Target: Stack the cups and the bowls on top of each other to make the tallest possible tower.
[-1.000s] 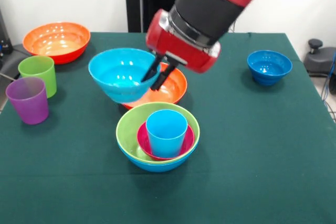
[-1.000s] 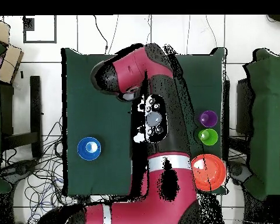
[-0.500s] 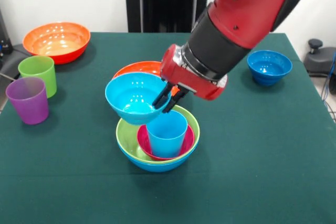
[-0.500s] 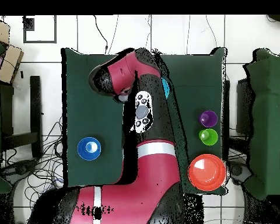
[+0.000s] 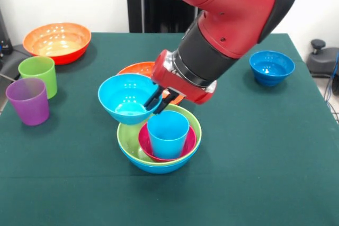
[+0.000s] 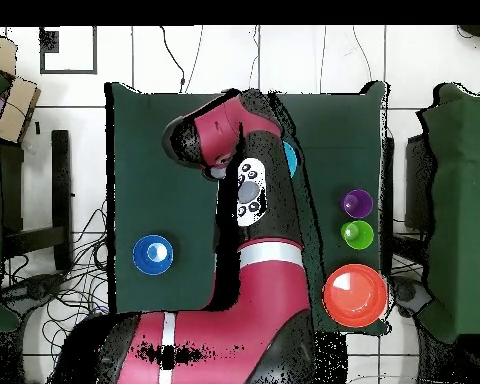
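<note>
Front view gives me the clearest read. My gripper (image 5: 161, 100) has its two dark fingers pinched on the right-hand rim of a small glossy cyan plastic bowl (image 5: 127, 98), one finger inside and one outside. The bowl hangs in the air, tilted a little, its hollow showing nothing inside. It sits just to the left of and slightly above the tower (image 5: 159, 138).

That tower starts with a large glossy blue plastic bowl (image 5: 157, 166), of which I see only the lower edge. Nested in it is a large lime green plastic bowl (image 5: 128, 134). Inside that lies a small magenta plastic bowl (image 5: 144, 142), and standing upright in the magenta one is a light blue tapered plastic tumbler (image 5: 168, 134), open end up. I cannot see into the tumbler far enough to say more than that its mouth looks bare.

Behind the held bowl, a large orange plastic bowl (image 5: 139, 69) rests on the green table cloth (image 5: 254, 157), mostly covered by the arm. A second large orange plastic bowl (image 5: 57, 41) sits at the far left corner, nothing in it. Near it stand a lime green plastic tumbler (image 5: 39, 75) and a purple plastic tumbler (image 5: 28, 100), just beside each other and both upright. A small dark blue plastic bowl (image 5: 271, 67) sits alone on the right, well apart from the rest.

From overhead, the arm covers the tower; only a sliver of cyan shows.
</note>
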